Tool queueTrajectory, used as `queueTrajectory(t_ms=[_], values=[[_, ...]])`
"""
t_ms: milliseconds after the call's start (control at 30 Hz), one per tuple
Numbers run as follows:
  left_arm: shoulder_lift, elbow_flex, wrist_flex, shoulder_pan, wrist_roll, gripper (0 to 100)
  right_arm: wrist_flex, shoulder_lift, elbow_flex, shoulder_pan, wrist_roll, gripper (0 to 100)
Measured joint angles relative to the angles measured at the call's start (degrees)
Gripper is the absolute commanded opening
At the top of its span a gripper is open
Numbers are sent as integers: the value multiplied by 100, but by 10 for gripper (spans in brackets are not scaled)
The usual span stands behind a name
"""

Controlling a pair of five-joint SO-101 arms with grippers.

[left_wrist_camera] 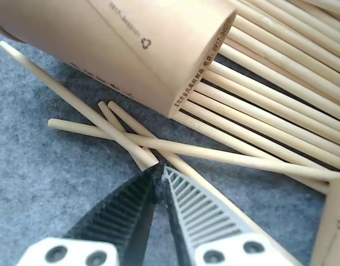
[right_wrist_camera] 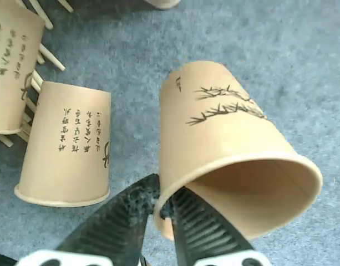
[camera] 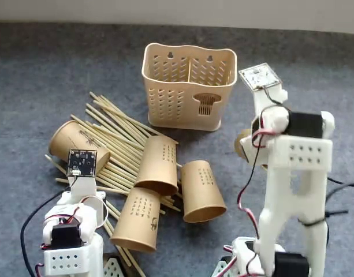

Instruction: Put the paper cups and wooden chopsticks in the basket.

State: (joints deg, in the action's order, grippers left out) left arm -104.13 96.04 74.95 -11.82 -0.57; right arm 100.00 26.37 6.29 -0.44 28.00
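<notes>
Paper cup (right_wrist_camera: pixel 231 138) rim between closed right gripper (right_wrist_camera: pixel 165 206) fingers (right_wrist_camera: pixel 200 224).

Grey carpet-like surface (camera: pixel 38 75); pale wall strip (camera: pixel 177 11) along far edge.

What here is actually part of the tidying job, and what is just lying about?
Part of the job:
- basket
- four paper cups lying on their sides
- a fifth cup, gripped at its rim by the right end effector
- pile of wooden chopsticks

Not part of it:
- grey cloth under everything
</notes>
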Motion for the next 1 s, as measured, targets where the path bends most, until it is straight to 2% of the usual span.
queueTrajectory(t_ms=[267, 533, 900, 1000], values=[[0, 0, 0, 0, 0, 6, 9, 1222, -123, 0, 211, 5], [0, 0, 0, 0, 0, 6, -44, 1398, -1407, 0, 281, 5], [0, 0, 0, 0, 0, 6, -958, 132, -2497, 0, 281, 5], [0, 0, 0, 0, 0, 6, -1011, -264, -2716, -273, 281, 5]])
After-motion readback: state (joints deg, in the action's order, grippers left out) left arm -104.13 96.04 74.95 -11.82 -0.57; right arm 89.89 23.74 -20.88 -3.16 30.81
